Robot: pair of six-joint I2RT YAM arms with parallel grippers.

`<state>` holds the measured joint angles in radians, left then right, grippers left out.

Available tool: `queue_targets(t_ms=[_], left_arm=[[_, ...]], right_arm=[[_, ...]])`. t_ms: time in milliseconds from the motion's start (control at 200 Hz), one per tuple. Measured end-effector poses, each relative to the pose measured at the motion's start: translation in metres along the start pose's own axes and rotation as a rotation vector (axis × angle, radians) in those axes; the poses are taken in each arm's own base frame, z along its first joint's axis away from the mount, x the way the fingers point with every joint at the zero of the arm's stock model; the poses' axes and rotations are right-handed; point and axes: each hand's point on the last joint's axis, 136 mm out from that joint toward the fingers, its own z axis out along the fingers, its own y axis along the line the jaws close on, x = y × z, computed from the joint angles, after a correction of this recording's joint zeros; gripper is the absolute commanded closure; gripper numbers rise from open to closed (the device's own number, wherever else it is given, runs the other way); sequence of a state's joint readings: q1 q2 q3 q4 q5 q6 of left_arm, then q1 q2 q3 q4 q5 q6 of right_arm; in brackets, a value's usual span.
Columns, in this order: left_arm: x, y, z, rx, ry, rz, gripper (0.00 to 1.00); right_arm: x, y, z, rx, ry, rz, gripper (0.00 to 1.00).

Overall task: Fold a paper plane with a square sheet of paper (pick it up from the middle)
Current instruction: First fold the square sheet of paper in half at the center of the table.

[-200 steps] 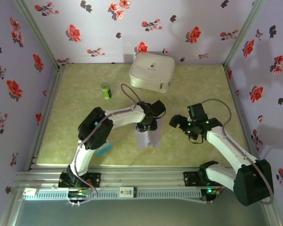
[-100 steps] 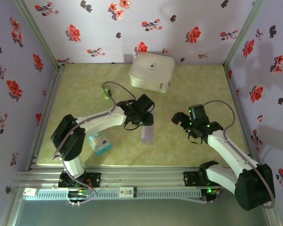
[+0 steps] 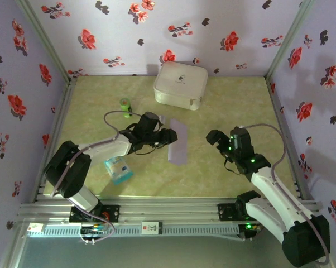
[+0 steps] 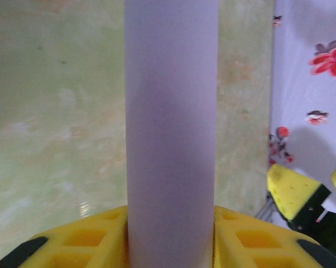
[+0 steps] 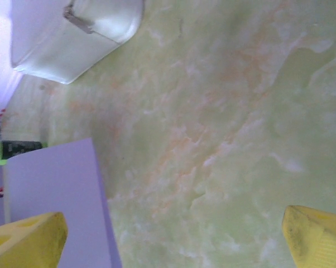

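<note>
Square sheet of paper (image 3: 178,144): mid-table, clamped between fingers of left gripper (image 3: 168,136), seen as narrow lavender strip. Walls (image 3: 129,33): lavender paper with red flowers, three sides. Table (image 3: 229,100): pale green marbled top. White case (image 3: 180,84): back of table, closed, contents not visible. Right gripper (image 3: 222,139): fingers wide apart, holding nothing, right of sheet. Blue-and-white packet (image 3: 118,170): beside left arm. Green bottle (image 3: 125,104): left of case.
</note>
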<state>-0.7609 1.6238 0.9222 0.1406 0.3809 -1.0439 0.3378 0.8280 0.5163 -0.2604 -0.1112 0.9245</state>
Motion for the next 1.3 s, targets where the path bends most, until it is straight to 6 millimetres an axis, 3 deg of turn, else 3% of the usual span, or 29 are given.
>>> queue_targets(t_ms=[195, 725, 1000, 1300], left_arm=[[0.008, 0.011, 0.020, 0.050, 0.033, -0.054, 0.62], [0.021, 0.062, 0.052, -0.028, 0.084, -0.116, 0.61], [0.016, 0.069, 0.050, -0.112, 0.080, -0.076, 0.45], [0.006, 0.079, 0.032, -0.268, 0.058, 0.010, 0.42]], right_arm=[[0.013, 0.002, 0.008, -0.067, 0.043, 0.005, 0.15], [0.029, 0.004, 0.026, -0.114, 0.130, 0.040, 0.20], [0.029, 0.007, 0.029, -0.129, 0.134, 0.039, 0.22], [0.038, -0.002, 0.041, -0.088, 0.175, 0.044, 0.22]])
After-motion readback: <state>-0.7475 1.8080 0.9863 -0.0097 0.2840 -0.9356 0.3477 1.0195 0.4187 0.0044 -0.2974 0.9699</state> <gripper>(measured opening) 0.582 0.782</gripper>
